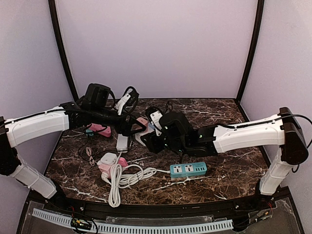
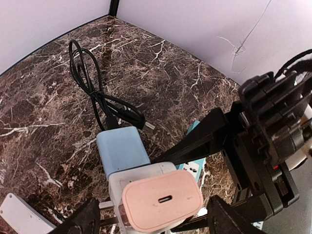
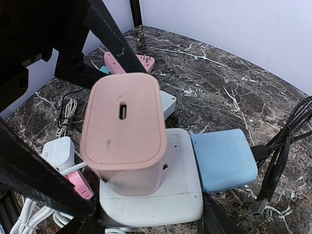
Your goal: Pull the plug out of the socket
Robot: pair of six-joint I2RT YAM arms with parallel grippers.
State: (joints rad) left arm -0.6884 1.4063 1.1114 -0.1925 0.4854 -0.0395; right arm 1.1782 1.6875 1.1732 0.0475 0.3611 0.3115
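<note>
Left of centre on the marble table (image 1: pixel 229 117), the left gripper (image 1: pixel 132 126) is seen with its jaws spread, straddling the pink plug (image 2: pixel 162 200) but not closed on it. That plug is seated in the white socket cube (image 3: pixel 181 187), beside a blue adapter (image 3: pixel 223 158). The cube appears to be clamped by the right gripper (image 1: pixel 152 142), its jaws half-closed.

Both arms reach inward and meet mid-table. Left gripper (image 1: pixel 139 126): jaws spread wide. Right gripper (image 1: pixel 149 141): jaws half closed, clamped on socket (image 3: pixel 151 195).
</note>
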